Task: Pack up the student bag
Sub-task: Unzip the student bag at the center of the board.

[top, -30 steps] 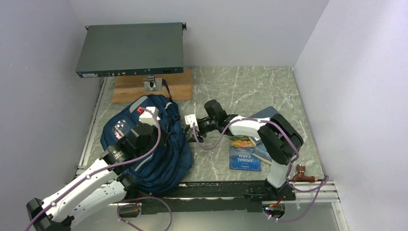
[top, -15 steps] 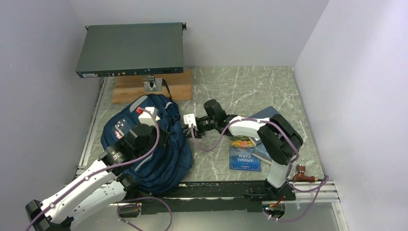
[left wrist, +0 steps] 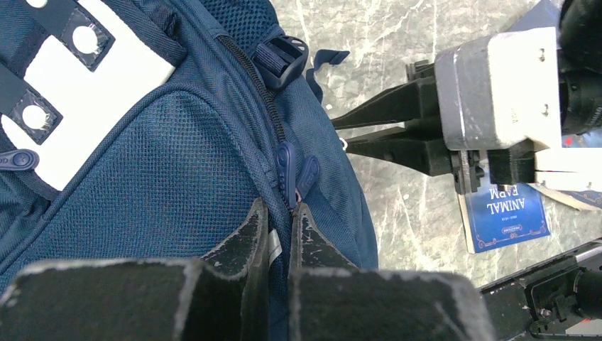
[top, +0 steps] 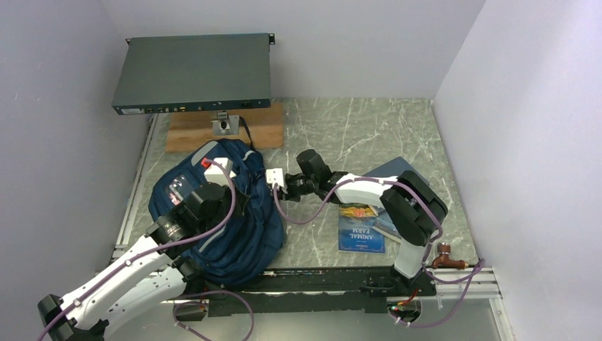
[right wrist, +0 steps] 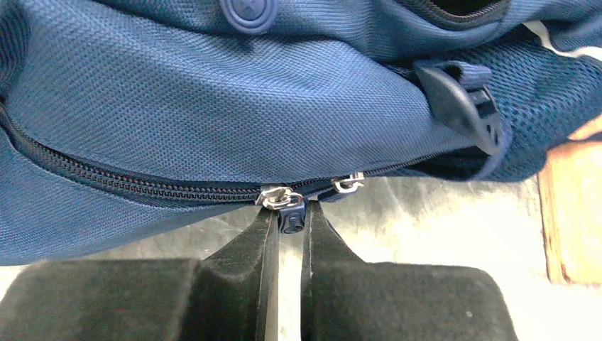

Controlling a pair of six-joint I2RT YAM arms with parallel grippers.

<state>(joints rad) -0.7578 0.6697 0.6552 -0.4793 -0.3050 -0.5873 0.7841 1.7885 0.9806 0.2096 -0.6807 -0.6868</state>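
Note:
The student bag (top: 245,238), navy blue, lies at the left of the table, its white patch (left wrist: 85,106) showing in the left wrist view. On top of the bag my left gripper (left wrist: 280,213) is shut, pinching the bag's fabric along the zipper seam just below two blue zipper pulls (left wrist: 287,165). At the bag's right edge my right gripper (right wrist: 289,214) is shut on a small blue zipper pull (right wrist: 292,217) that hangs from a silver slider (right wrist: 275,197). A second slider (right wrist: 348,185) sits just right of it. In the top view, the right gripper (top: 278,187) touches the bag's side.
An "Animal Farm" book (top: 361,227) lies right of the bag, with a dark blue book (top: 392,170) behind the right arm. A wooden board (top: 186,131) and a dark flat device (top: 193,71) on a stand are at the back left. Walls enclose three sides.
My right gripper has moved a little left to the bag's edge and closed on the zipper pull. The left arm and the bag have stayed put.

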